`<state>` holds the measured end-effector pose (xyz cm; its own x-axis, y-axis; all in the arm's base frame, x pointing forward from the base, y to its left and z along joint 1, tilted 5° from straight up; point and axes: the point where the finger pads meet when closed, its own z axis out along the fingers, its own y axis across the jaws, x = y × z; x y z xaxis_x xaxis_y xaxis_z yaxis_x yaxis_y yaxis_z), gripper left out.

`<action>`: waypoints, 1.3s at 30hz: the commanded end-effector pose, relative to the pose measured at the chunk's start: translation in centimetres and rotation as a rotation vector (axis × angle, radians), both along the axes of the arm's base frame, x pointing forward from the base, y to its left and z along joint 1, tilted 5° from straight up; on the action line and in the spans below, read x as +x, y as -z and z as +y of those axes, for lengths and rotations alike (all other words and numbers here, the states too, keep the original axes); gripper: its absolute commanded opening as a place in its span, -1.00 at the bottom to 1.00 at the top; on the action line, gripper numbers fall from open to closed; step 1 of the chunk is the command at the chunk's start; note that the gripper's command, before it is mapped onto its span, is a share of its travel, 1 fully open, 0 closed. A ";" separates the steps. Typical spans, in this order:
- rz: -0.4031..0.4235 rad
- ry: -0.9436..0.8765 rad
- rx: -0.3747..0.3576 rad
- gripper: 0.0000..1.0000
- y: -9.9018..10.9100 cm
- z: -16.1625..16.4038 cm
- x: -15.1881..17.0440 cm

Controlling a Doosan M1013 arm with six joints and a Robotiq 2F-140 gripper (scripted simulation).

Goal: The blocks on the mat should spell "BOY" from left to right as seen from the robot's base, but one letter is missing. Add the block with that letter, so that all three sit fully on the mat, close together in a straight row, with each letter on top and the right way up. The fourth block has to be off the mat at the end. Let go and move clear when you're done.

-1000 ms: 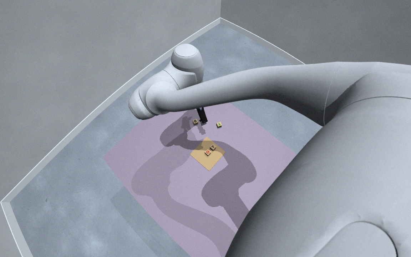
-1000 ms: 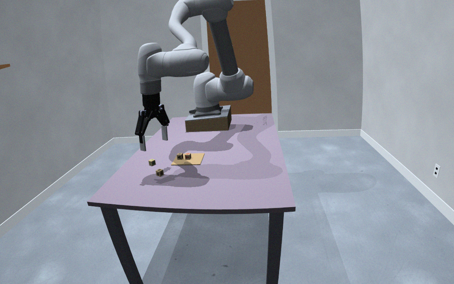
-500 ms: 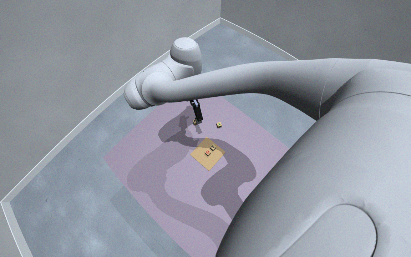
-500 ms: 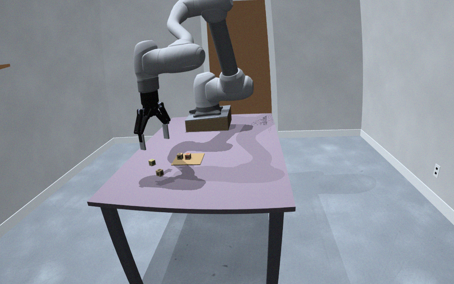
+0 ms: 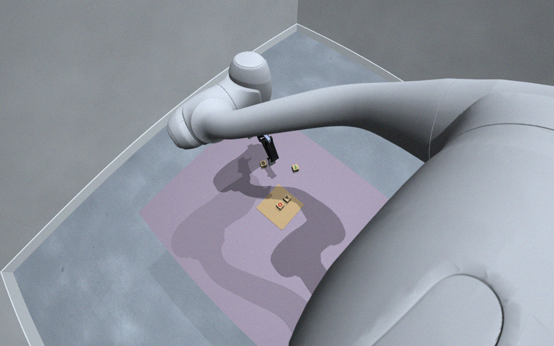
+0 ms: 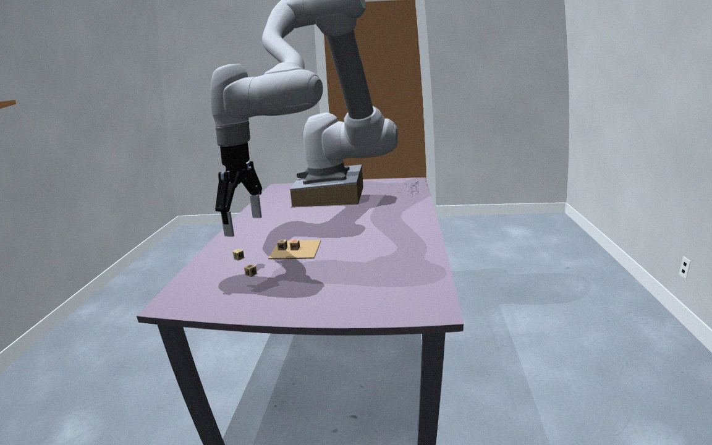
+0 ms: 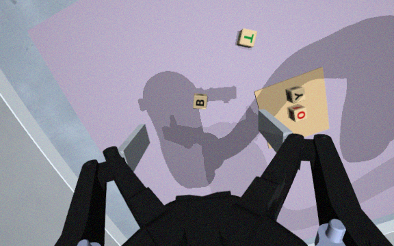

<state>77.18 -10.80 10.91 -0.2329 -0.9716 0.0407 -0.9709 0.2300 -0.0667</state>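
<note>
The tan mat (image 5: 277, 208) holds a red O block (image 5: 280, 205) and a black Y block (image 5: 287, 198) side by side, letters up. The B block (image 5: 263, 163) and the green T block (image 5: 295, 167) lie on the purple table beyond the mat, apart from each other. In the wrist view I see B (image 7: 200, 101), T (image 7: 247, 37), O (image 7: 297, 113) and Y (image 7: 295, 94). My gripper (image 6: 242, 220) is open and empty. It hangs well above the table, roughly over the B block (image 6: 250, 270), with T (image 6: 238, 254) nearby.
The arm's base sits on a brown block (image 6: 326, 190) at the table's far end in the exterior view. The B and T blocks lie near the table's left edge (image 6: 192, 259) in that view. The arm's shadow covers the B block.
</note>
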 end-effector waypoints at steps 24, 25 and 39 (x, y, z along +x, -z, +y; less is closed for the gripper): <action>0.045 -0.874 -0.045 1.00 1.0 -0.1 0.1; 0.045 -0.874 -0.045 1.00 1.0 -0.1 0.1; 0.071 -1.346 -0.073 1.00 1.5 -0.1 0.2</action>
